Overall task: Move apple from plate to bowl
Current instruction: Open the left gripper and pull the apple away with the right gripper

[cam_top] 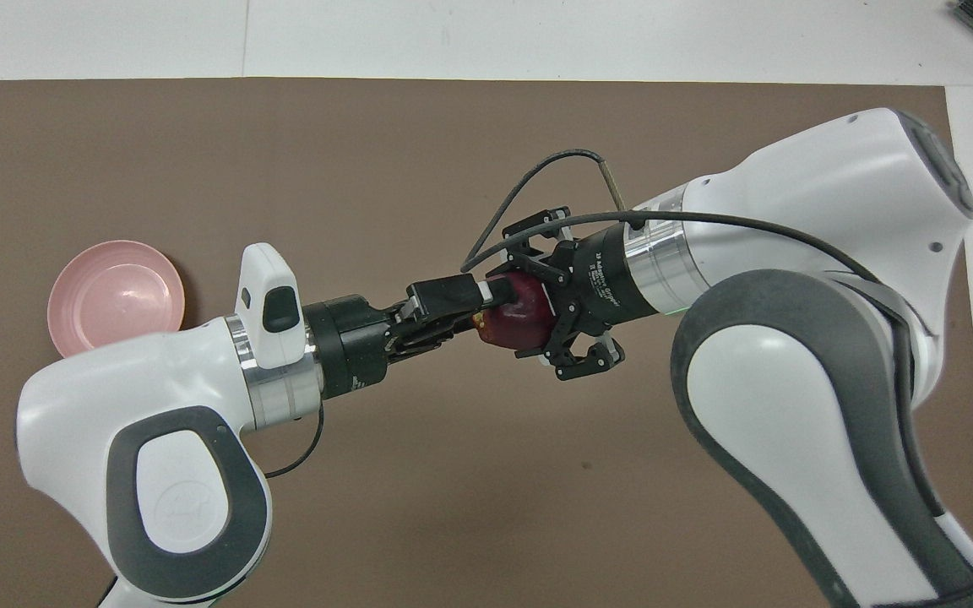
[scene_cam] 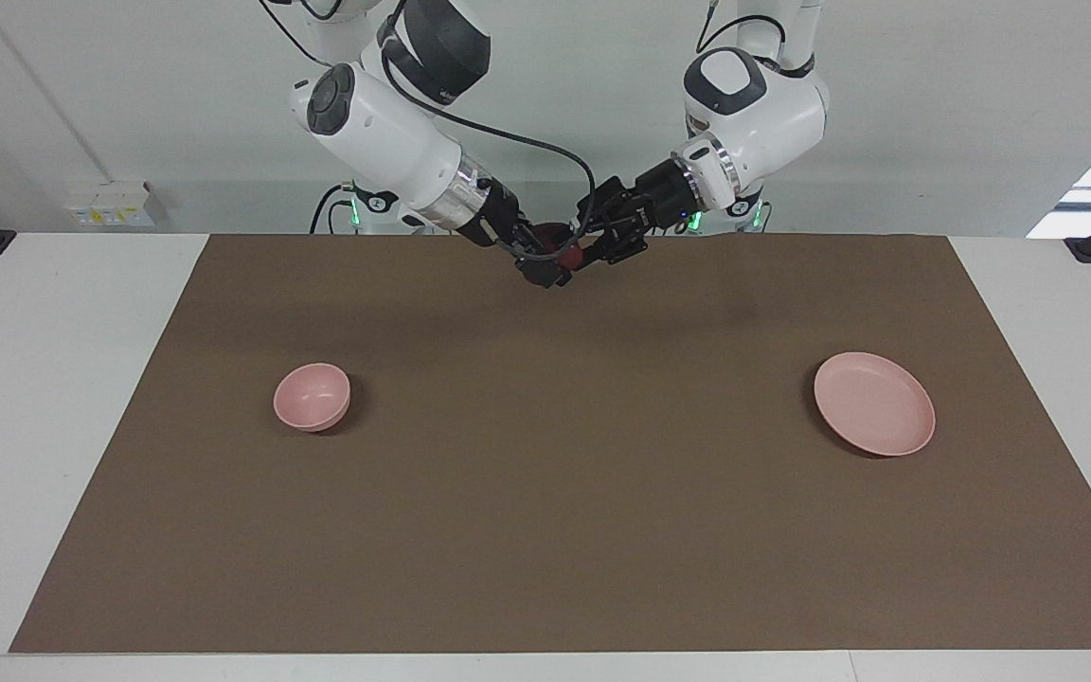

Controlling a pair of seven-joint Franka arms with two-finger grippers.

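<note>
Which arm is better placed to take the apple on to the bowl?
Right. The bowl sits toward its end of the table, and the right claw is at the apple the left claw holds.

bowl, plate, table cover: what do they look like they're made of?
Bowl: looks like matte pale pink plastic or melamine, uniform color, no glare.
Plate: same matte pink look, likely a matching set; the overhead view shows a faint sheen.
Table cover: flat brown sheet, paper or thin board by its dull, seamless surface.

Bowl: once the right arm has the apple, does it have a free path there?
Probably yes. The bowl stands alone at the right arm's end of the mat, nothing between. But the left gripper is shut on the apple, with the right gripper around it.
</note>
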